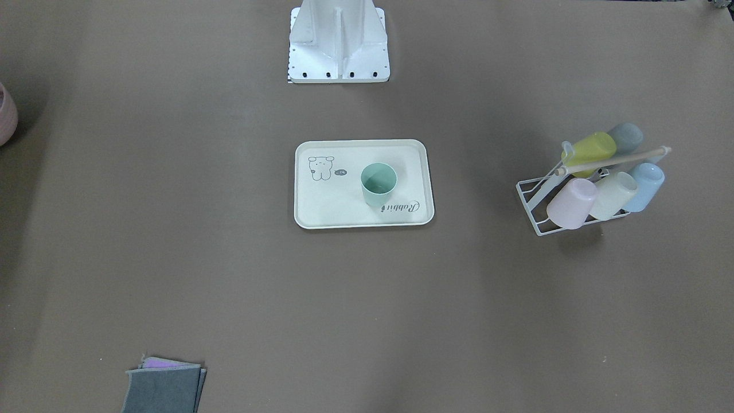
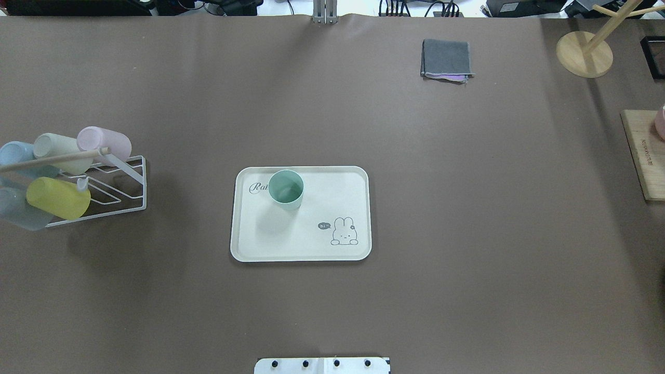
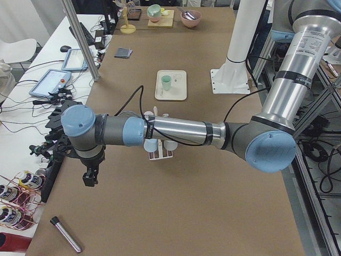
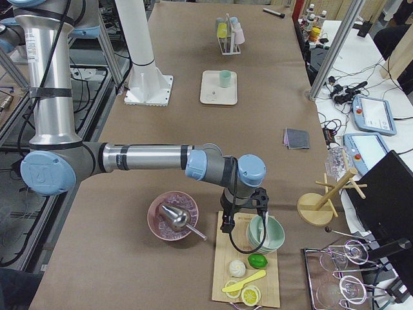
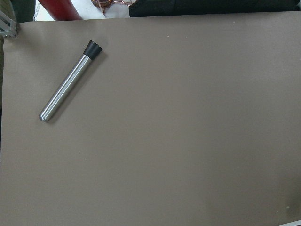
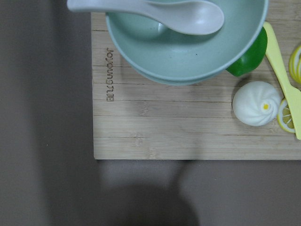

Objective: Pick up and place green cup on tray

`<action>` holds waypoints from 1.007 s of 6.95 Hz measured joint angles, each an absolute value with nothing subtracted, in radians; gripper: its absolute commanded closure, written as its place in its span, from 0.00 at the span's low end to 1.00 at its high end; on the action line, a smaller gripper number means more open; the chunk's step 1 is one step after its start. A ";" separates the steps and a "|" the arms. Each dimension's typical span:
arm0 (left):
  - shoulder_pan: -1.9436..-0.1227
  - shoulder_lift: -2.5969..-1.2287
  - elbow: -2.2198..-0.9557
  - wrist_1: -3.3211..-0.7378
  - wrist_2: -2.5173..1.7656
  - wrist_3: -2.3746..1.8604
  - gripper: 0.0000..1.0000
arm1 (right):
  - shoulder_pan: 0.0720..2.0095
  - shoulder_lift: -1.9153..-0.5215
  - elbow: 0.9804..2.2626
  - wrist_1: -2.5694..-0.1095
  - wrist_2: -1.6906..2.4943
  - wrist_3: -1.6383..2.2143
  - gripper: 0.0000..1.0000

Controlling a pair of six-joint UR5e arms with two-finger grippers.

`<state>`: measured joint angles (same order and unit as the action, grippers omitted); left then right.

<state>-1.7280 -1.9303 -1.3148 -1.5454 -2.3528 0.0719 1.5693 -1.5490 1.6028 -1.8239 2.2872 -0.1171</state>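
- You have the green cup (image 2: 286, 188) standing upright, mouth up, inside the tray (image 2: 311, 244). In the overhead view it sits toward the tray's 11 o'clock corner and hides part of the script lettering.
- The rabbit drawing lies at the tray's 4 o'clock, apart from the cup.
- The tray lies flat near the middle of the brown tabletop (image 2: 467, 234), with no arm over it in the overhead or front-facing views.
- Your left end effector (image 3: 89, 178) shows only in the left side view, hanging above the tabletop well apart from the tray. From there you cannot tell whether its fingers are apart or together.
- Below it, the left wrist camera sees bare tabletop and a metal tube (image 5: 68, 87) with a black cap at that picture's 10 o'clock.
- Your right end effector (image 4: 244, 210) shows only in the right side view, over the far end of a wooden board (image 6: 188, 132). Its state cannot be told either.
- The right wrist camera looks down on that board, with a mint bowl (image 6: 188, 52) holding a white spoon (image 6: 155, 9) at 12 o'clock and a white bun (image 6: 256, 106) at 3 o'clock.
- In the overhead view a white wire rack (image 2: 124, 192) stands at the tray's 9 o'clock, carrying tilted cups, among them a yellow-green cup (image 2: 57, 197).
- Folded cloths (image 2: 447, 58) lie at the tray's 1 o'clock, well apart.
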 measured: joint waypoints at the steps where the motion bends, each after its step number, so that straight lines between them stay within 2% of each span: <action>1: -1.725 -1.924 -1.303 -1.581 -2.350 0.035 0.02 | 1.569 -1.549 1.603 -1.824 2.287 -0.117 0.00; 5: -1.663 -1.921 -1.286 -1.612 -2.350 -0.030 0.02 | 1.569 -1.548 1.602 -1.824 2.287 -0.117 0.00; 7: -1.617 -1.904 -1.320 -1.614 -2.351 -0.037 0.02 | 1.569 -1.548 1.602 -1.824 2.287 -0.117 0.00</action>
